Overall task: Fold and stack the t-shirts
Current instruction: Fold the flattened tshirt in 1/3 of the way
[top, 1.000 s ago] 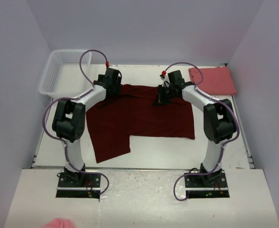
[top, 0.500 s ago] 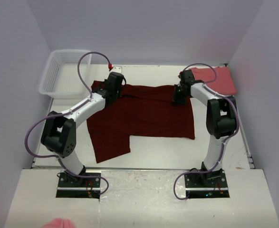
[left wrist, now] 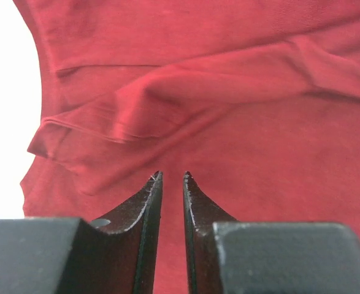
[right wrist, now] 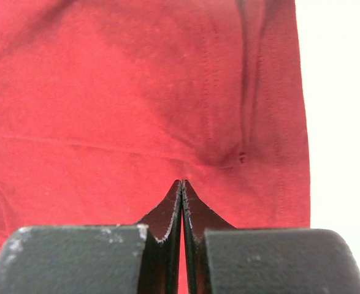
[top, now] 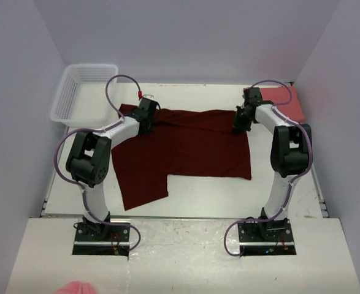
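Red shirt: the red shirt (top: 186,147) lies spread out in the middle of the surface (top: 216,196). One part sticks out toward 7 o'clock, near the arm bases.
Pink shirt: the pink shirt (top: 290,101) sits at 2 o'clock. It looks folded already. It is just beside the red shirt's far corner.
Basket: the basket (top: 60,101) is at 10 o'clock, apart from both shirts.
Left end effector: the left end effector (left wrist: 171,177) is at the red shirt's 11 o'clock corner, by the sleeve (left wrist: 106,122). It is released just a crack. I see a thin gap between its fingers and no cloth in the gap.
Right end effector: the right end effector (right wrist: 181,182) is at the 1 o'clock corner, near the shirt's side edge. It is clenched tight. The cloth puckers a little beside its tips. I cannot tell if any cloth is pinched.
Step, I think: getting the red shirt flat before folding. The stack is not made yet.
How the shirt feels, I think: soft, light and floppy. It will bunch up and drag if pulled from one spot.
Where to grab, I think: pinch two corners or a hem edge, one with each arm. Lift both together so the fold stays straight.
What could go wrong: the sleeve is rumpled and may fold under.
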Available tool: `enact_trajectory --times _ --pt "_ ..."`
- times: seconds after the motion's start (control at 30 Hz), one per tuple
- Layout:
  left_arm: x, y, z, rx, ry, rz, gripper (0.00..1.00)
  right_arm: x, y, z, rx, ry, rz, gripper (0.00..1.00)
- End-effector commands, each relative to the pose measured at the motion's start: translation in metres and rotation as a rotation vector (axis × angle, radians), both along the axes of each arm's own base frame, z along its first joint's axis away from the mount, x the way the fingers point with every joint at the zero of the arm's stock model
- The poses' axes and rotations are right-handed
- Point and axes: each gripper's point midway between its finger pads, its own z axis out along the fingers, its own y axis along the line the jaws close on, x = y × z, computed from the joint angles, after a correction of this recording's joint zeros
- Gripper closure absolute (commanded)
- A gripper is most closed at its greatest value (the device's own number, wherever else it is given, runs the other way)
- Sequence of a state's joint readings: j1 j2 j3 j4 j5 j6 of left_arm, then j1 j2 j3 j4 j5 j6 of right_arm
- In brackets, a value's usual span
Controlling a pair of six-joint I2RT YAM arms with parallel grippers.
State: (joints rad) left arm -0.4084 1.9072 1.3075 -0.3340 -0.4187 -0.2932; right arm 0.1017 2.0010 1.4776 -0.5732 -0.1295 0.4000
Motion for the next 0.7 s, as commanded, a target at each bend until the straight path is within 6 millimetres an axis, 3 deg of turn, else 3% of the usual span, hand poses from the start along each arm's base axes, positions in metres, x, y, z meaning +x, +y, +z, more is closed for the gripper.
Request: enact_trajectory --times 0.0,0.47,0.67 --pt "0.018 0.009 0.016 -0.015 -0.049 0.043 0.78 0.009 -0.001 0.016 0.008 -0.036 0.011 1.00" --pt "0.040 0.013 -0.011 -0.074 -0.001 0.018 0.70 0.012 -0.006 0.021 0.018 -0.050 0.002 1.00" --pt "0.050 0.016 -0.006 -0.074 -0.026 0.018 0.70 0.012 -0.006 0.019 0.023 -0.049 0.008 1.00"
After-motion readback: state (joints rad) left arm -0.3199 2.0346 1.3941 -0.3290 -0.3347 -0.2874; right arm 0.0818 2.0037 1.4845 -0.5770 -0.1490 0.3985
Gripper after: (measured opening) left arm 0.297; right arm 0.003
